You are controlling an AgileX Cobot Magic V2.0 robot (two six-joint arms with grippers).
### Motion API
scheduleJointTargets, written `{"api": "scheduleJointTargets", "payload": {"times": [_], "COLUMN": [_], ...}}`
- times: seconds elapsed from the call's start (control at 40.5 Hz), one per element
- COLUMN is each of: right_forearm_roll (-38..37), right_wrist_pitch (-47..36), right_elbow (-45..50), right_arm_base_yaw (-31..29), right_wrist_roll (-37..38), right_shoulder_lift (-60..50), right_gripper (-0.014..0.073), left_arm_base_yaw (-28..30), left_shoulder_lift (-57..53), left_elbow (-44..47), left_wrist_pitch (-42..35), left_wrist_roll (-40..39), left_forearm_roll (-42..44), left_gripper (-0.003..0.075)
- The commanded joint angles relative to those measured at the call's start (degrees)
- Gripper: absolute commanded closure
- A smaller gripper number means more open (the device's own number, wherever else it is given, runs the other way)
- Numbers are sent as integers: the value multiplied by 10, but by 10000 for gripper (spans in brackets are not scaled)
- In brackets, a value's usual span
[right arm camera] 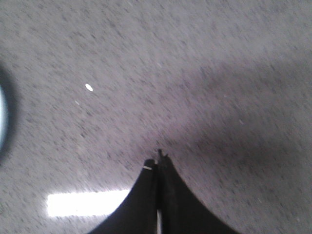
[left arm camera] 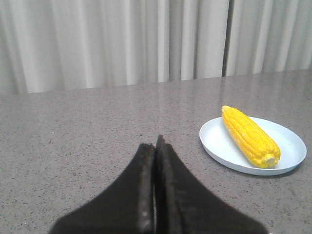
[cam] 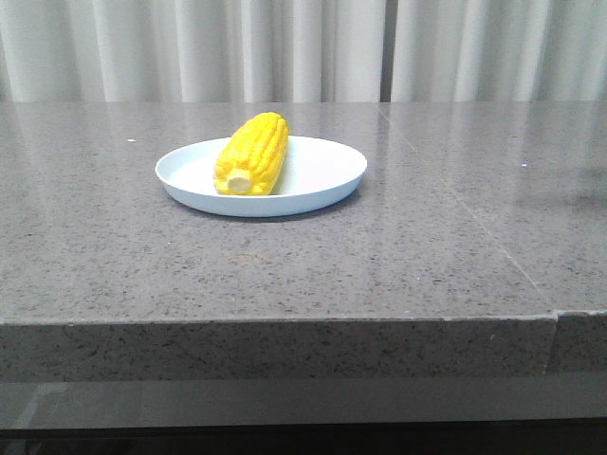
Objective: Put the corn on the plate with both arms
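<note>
The yellow corn [cam: 252,154] lies on the pale blue-white plate [cam: 322,171] at the middle of the grey table, its pale cob end toward the camera. Neither arm shows in the front view. In the left wrist view my left gripper [left arm camera: 156,144] is shut and empty over bare table, well apart from the plate [left arm camera: 219,141] and corn [left arm camera: 249,135]. In the right wrist view my right gripper [right arm camera: 158,158] is shut and empty above bare table; the picture is blurred. A sliver of the plate's rim [right arm camera: 2,117] shows at that view's edge.
The grey speckled table [cam: 379,265] has a front edge close to the camera and a seam running along its right side. White curtains [cam: 303,47] hang behind the table.
</note>
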Motion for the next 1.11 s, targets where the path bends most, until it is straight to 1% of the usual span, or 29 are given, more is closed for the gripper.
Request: {"api": "scheduleJointTargets", "payload": {"times": [0.0,0.148,0.272,0.395,0.618,0.741,0.89,1.087], "right_forearm_roll": [4,2,-8,-25,-46,-57,-68,-68], "right_wrist_pitch": [-49,-97,-155,-203,-271,-279,-281,-289], "right_elbow": [51,157,243,326,440,474,496,496], "right_arm_base_yaw": [-8,-7,-7,-7,-7,-7,-7,-7], "right_wrist_roll": [-14,-40,-59,-59,-59,-59,-59,-59], "right_shoulder_lift": [-61,-142,-218,-302,-463,-561,-645,-671], "right_gripper": [710,711,715,715,715,715,715,715], "left_arm_base_yaw": [-4,-4,-4,-4,-4,-4,-4,-4], "left_shoulder_lift": [6,6,6,6,6,6,6,6], "left_elbow": [-14,-14,-14,-14,-14,-14,-14,-14], "left_wrist_pitch": [-44,-44,-44,-44,-44,-44,-44,-44], "left_wrist_roll": [-5,-5,-5,-5,-5,-5,-5,-5], "left_forearm_roll": [0,0,0,0,0,0,0,0], "left_gripper": [741,741,741,741,741,741,741,741]}}
